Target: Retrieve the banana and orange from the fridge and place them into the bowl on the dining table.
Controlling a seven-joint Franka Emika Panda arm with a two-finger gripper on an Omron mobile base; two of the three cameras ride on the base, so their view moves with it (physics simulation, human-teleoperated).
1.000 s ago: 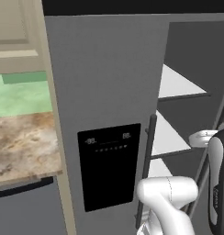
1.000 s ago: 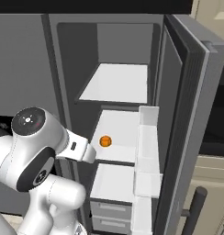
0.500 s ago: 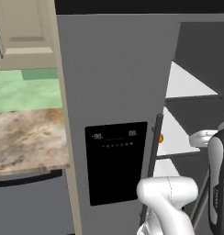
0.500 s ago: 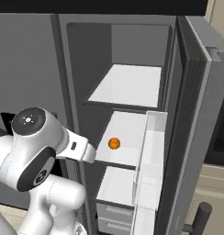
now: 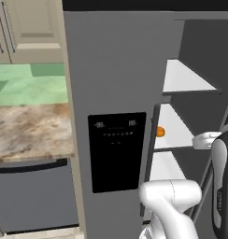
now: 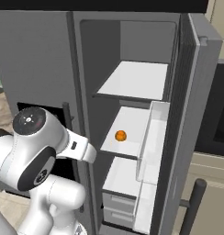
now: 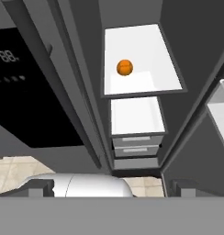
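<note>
The fridge (image 5: 111, 70) stands with its left door shut and its right door (image 6: 196, 114) swung open. The orange (image 6: 120, 136) lies alone on the white middle shelf; it also peeks past the door edge as the orange (image 5: 160, 132) and sits near the shelf's middle as the orange (image 7: 125, 67). My gripper (image 7: 110, 190) hangs outside the fridge, well short of that shelf, open with nothing between its fingers. The banana, the bowl and the dining table are out of view.
A black dispenser panel (image 5: 117, 151) sits on the shut door beside its long dark handle (image 6: 67, 120). Door bins (image 6: 150, 137) jut from the open door. White drawers (image 7: 134, 142) lie under the shelves. A marbled wall counter (image 5: 32, 130) over a dishwasher (image 5: 32, 196) is at left.
The whole picture has drifted slightly right, so the base has moved. The orange has come into sight past the door edge in the left base view. Nothing in the fridge moved.
</note>
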